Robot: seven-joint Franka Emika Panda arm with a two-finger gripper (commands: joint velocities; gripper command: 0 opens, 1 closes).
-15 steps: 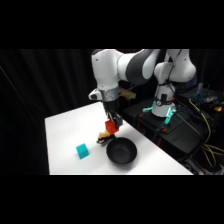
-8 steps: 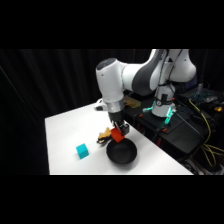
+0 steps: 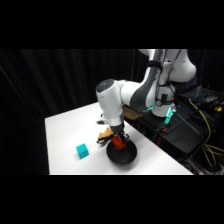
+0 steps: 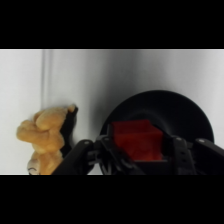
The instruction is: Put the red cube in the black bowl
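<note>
We are at the carrying step, close to its end; the gripper [image 3: 118,141] hangs just above the black bowl [image 3: 121,155] near the front of the white bench [image 3: 65,127], and its fingers are clamped on the red cube [image 3: 118,143], one on each side; in the wrist view the red cube [image 4: 134,140] sits between the dark fingers with the black bowl [image 4: 165,107] spread out behind and beneath it, so we judge the cube to be over the bowl's hollow and not over its rim; whether it touches the bowl's floor we cannot tell. A tan toy [image 4: 46,134] lies just beside the bowl on the side away from the camera, and a teal cube [image 3: 82,151] sits on the bench well apart from the bowl; neither is in the way. What the next move calls for, as we see it, is little: a short lowering if there is room, then parting the fingers so that the cube drops inside; the toy stands close enough that a sideways drift should be avoided.
</note>
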